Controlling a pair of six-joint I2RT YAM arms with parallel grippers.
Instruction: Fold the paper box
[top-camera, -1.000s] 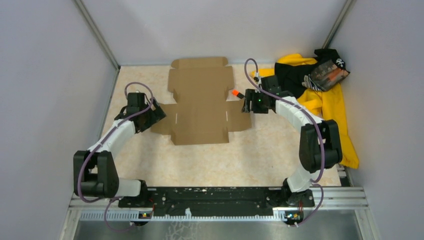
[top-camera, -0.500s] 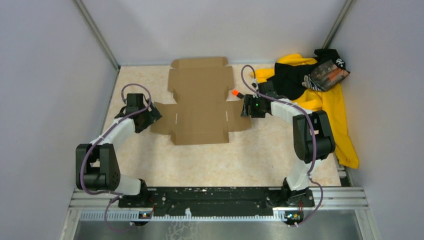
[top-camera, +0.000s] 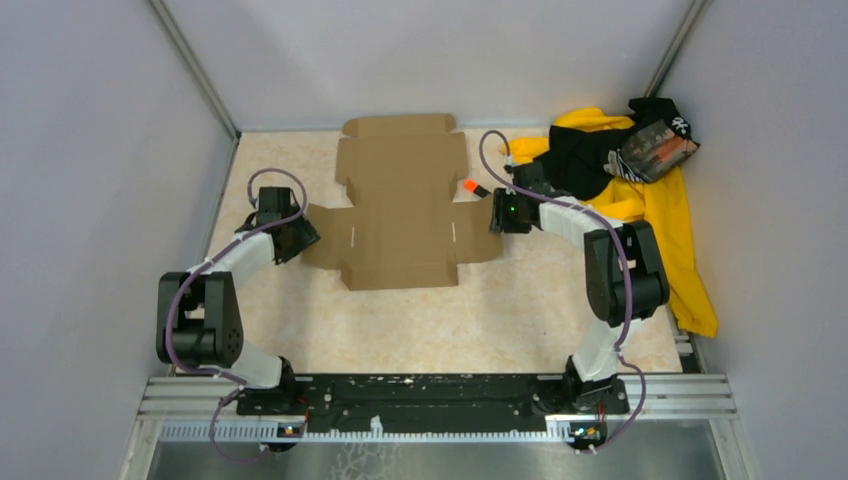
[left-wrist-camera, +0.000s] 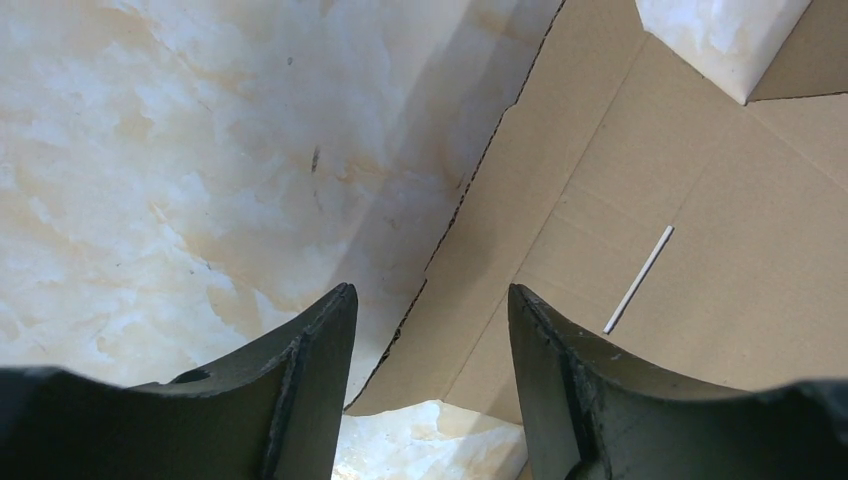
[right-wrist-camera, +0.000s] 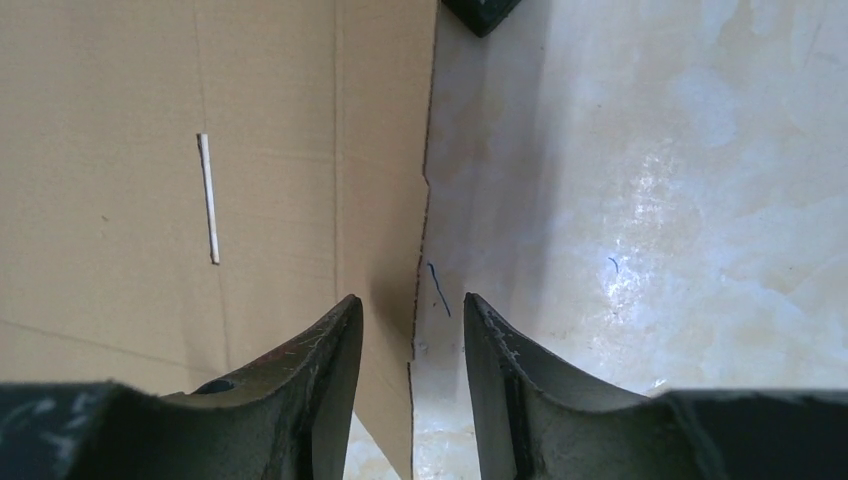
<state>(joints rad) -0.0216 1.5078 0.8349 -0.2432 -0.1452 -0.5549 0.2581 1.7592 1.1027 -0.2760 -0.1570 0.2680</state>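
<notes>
From the top view, the plain brown die-cut corrugated cardboard paper box (top-camera: 403, 205) is seen lying flat and unfolded on the cream marbled bench (top-camera: 400, 330), toward the far middle. The yellow-and-black clothing pile (top-camera: 640, 190) is heaped well apart at the right. The left claw (top-camera: 300, 235) is placed at the outer edge of the left side flap, and the right claw (top-camera: 492, 212) at the outer edge of the right side flap.

In the left wrist view, the left claw (left-wrist-camera: 430, 295) is shown with its jaws apart and nothing pinched. The flap's ragged edge is straddled, one finger over bare bench and the other over cardboard, near a thin white slit (left-wrist-camera: 640, 280).

In the right wrist view, the right claw (right-wrist-camera: 410, 300) is likewise unclosed, though more narrowly parted. The right flap's edge is straddled and nothing is gripped.

The step in hand is judged to be the seizing of both side flaps. Since the sheet lies flat, one finger should be worked under each edge before the jaws are closed. The flaps are best raised together and evenly, so that the sheet is not dragged, with each bend kept on the score line beside its slit.
</notes>
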